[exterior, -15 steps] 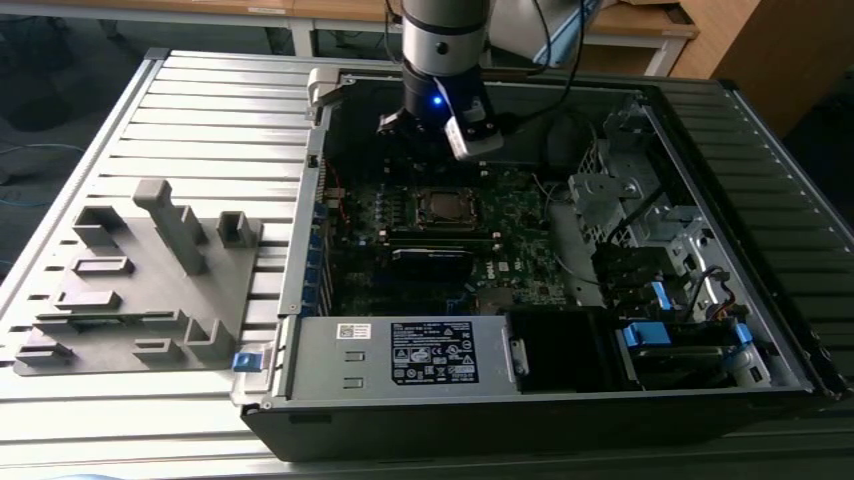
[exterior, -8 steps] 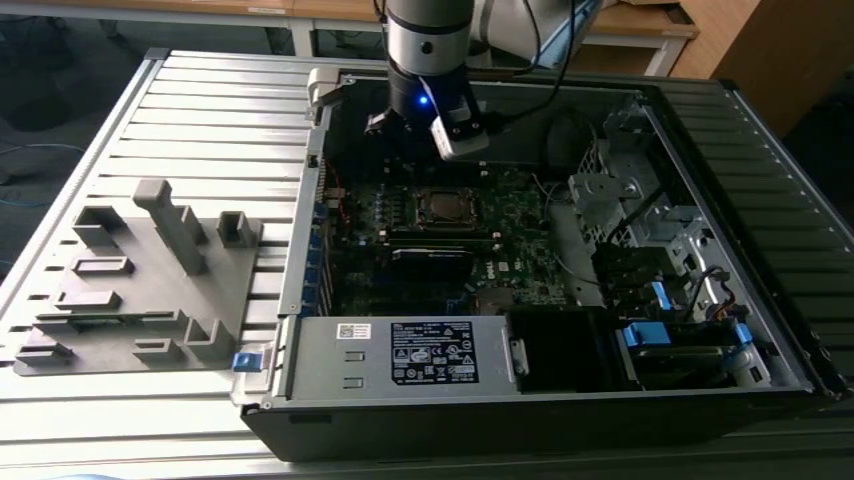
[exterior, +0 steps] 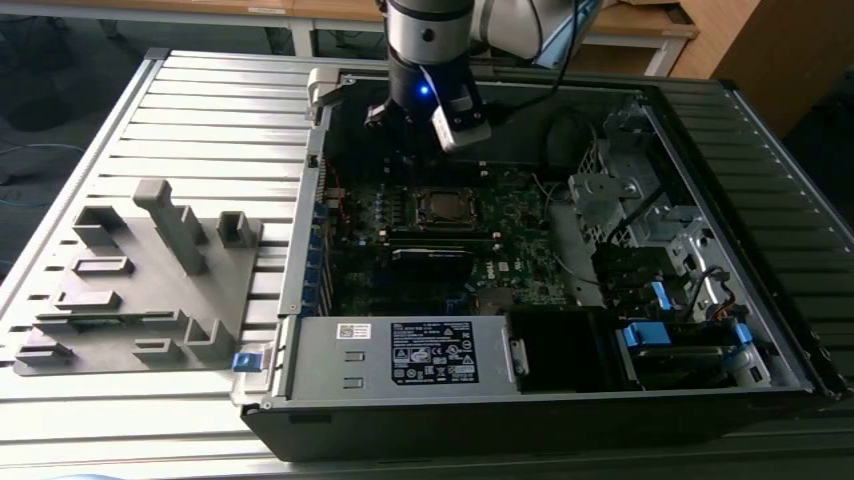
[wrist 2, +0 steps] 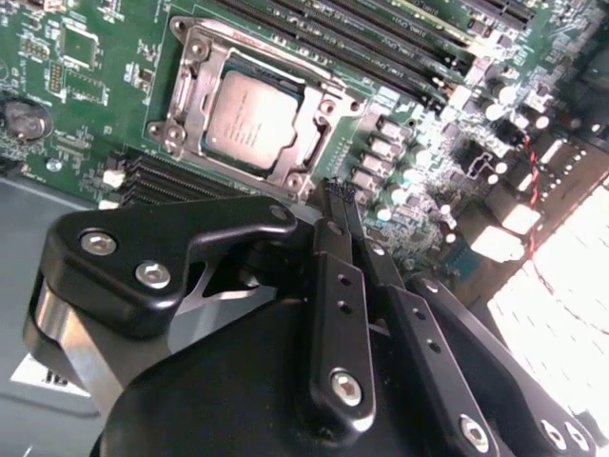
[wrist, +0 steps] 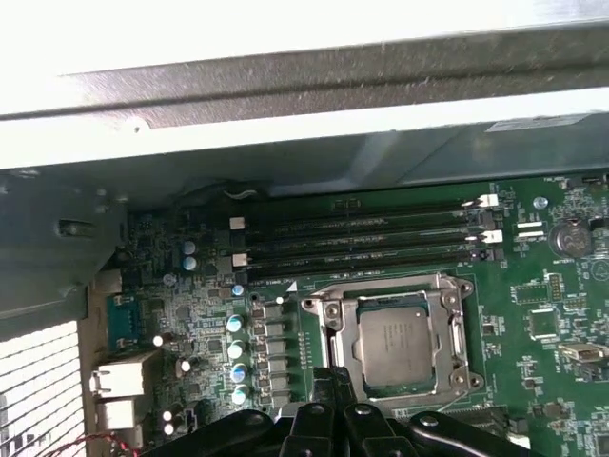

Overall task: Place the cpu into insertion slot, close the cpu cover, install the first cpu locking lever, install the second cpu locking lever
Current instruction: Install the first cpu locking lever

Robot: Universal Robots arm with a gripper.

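One cpu lies under the cpu cover, near the gripper, which is closed on nothing.

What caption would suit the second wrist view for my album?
The cpu sits framed by the cpu cover, the gripper poised beside it.

Ribbed grey metal table, open computer case on it, grey parts holder beside

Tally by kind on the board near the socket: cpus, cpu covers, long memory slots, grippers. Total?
cpu: 1
cpu cover: 1
memory slots: 8
gripper: 1
Total: 11
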